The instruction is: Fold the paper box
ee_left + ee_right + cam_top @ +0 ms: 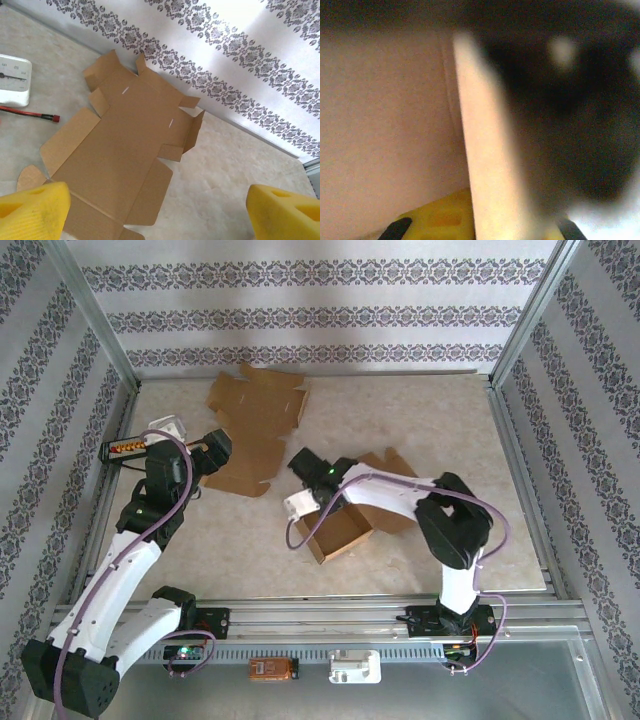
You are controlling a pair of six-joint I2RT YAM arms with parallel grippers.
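Observation:
A flat, unfolded brown cardboard blank (255,430) lies at the back left of the table, and spreads across the left wrist view (125,145). My left gripper (215,445) hovers over its near edge, open, with the yellow fingers (32,210) far apart and nothing between them (160,215). A partly folded paper box (340,532) with raised walls sits near the table's middle. My right gripper (312,512) is at its back wall. In the right wrist view a cardboard wall edge (490,150) stands between the yellow fingers (437,220), and the gripper (485,230) is shut on it.
A white dial scale (165,427) (12,80) and a red-tipped rod (30,114) lie at the left wall. Aluminium frame posts and patterned walls enclose the table. Bare tabletop (520,480) extends right of the folded box.

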